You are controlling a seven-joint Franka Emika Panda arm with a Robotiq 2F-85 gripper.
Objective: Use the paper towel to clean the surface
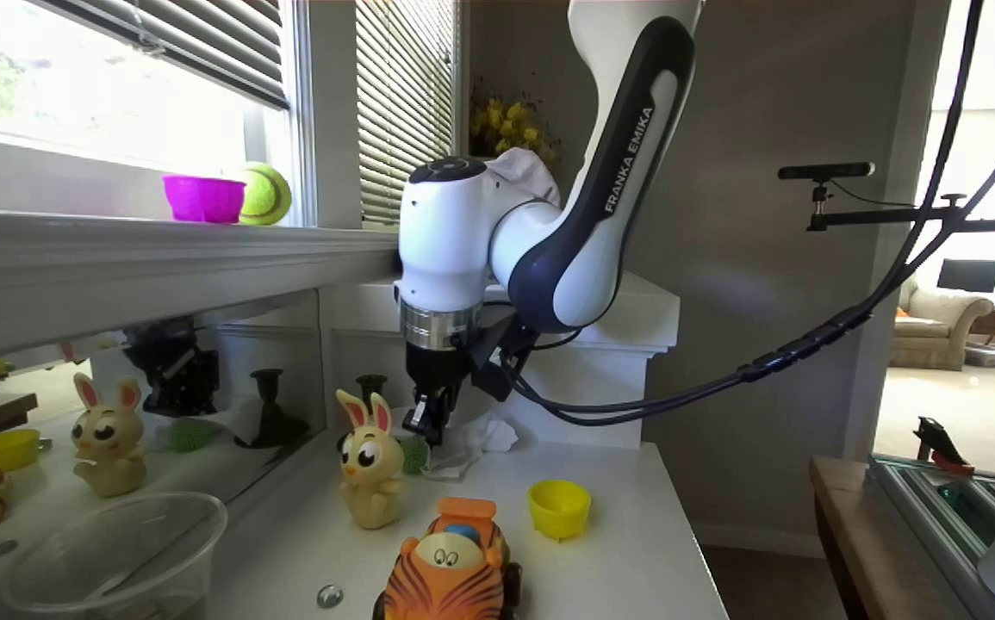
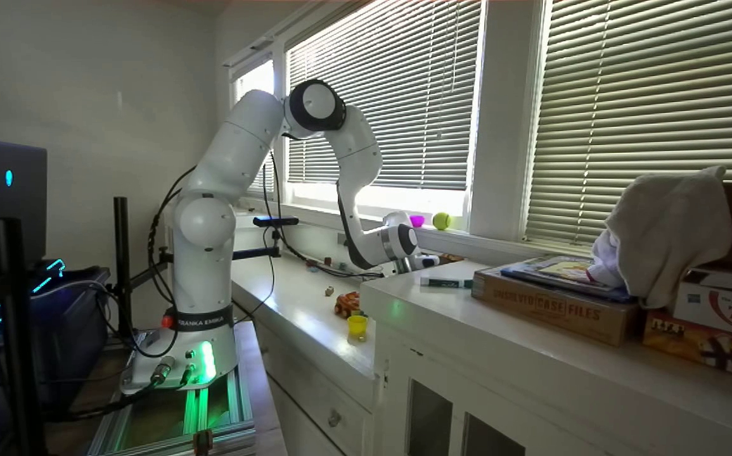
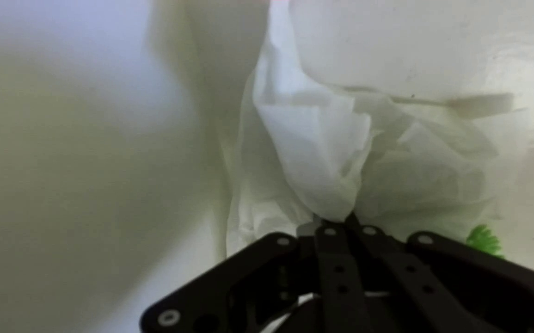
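The paper towel [image 3: 315, 134] is a crumpled white sheet lying spread on the white countertop surface [image 3: 387, 41] in the wrist view. My gripper [image 3: 336, 222] is shut with a raised fold of the towel pinched at its fingertips. In an exterior view the gripper [image 1: 428, 422] points down close above the far end of the countertop [image 1: 626, 525]. The towel [image 1: 487, 433] lies there beside the thick white ledge. In an exterior view the countertop [image 2: 255, 275] shows partly, and the towel and fingertips are hidden behind the ledge [image 2: 416, 310].
A rabbit toy [image 1: 372, 482] and a green spiky ball [image 1: 415, 454] stand close to the gripper. An orange toy car [image 1: 450, 564], a yellow cup [image 1: 559, 510] and a clear container [image 1: 131, 551] are nearer the camera. The window sill [image 1: 118, 250] overhangs one side.
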